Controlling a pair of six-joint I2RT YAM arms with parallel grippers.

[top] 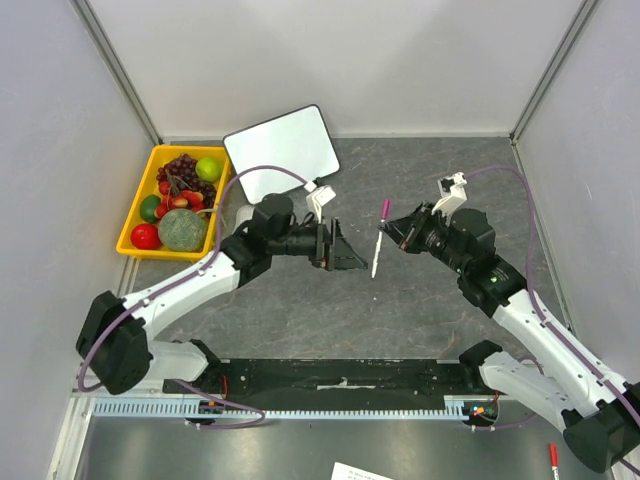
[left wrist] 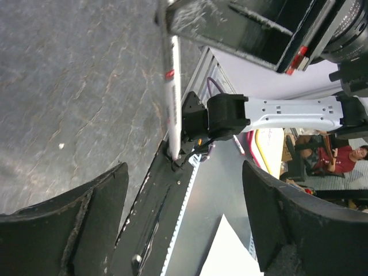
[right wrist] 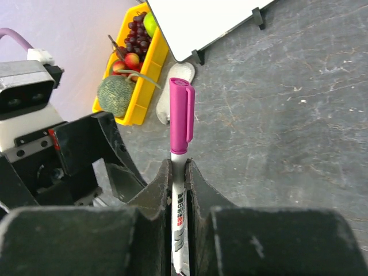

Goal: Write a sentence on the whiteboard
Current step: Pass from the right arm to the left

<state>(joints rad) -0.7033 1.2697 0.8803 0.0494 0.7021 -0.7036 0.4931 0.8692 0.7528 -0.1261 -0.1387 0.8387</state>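
The whiteboard stands tilted at the back of the table; its white face shows no sentence. My right gripper is shut on a white marker with a magenta cap. The marker's body is pinched between the two fingers and the capped end points away from the wrist. My left gripper hovers just left of the marker, open with nothing between its jaws. In the left wrist view the marker hangs ahead of the fingers, apart from them.
A yellow bin of fruit sits at the back left beside the board. A grey oval eraser pad lies between the bin and the board. The arms' black base rail runs along the near edge.
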